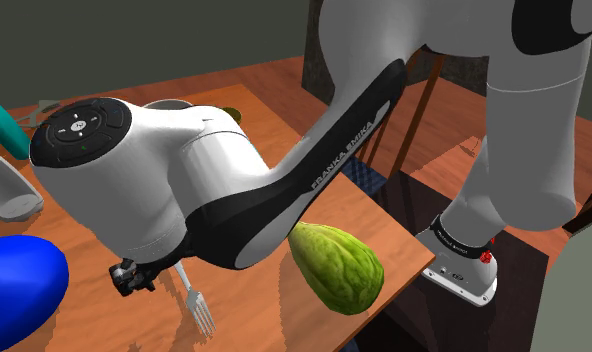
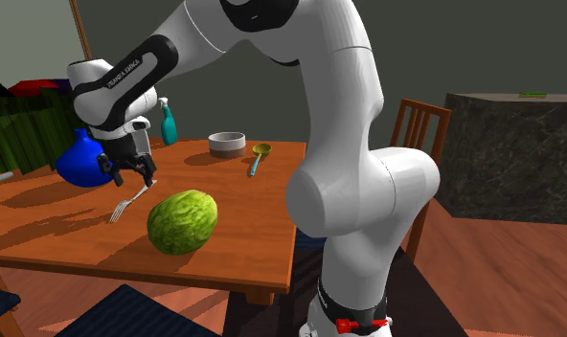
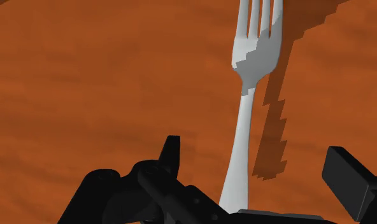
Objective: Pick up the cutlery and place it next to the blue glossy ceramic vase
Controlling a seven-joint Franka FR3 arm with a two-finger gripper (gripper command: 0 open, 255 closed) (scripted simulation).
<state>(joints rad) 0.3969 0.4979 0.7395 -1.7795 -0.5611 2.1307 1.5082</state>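
**Fork between blue vase and green fruit, gripper at its handle**

Pale grey and slim-handled, over the brown wooden table. Flanked in the second exterior view by the glossy blue vase toward the left and a bumpy green fruit just beside it toward the right. Same order in the shoulder view: vase at the left edge, then fork, then fruit. Near the vase, yet apart from it.

Tines turned away from the gripper, handle end running back to the black hand and slipping behind it in the wrist view. Jagged shadow on the wood there, joined to the fork at the neck and spreading away along the handle. Impossible to say whether lying flat on the tabletop or raised at the handle end.

Gripper low over the table, close by the vase. Clenched on the handle or released: cannot tell.

Farther back on the table: a teal bottle, a grey bowl and a yellow-green ladle with a blue handle. Beyond the table's edge, toward the second exterior view's right, a wooden chair. Above it all, the white arm, arching from its stand to the vase side.
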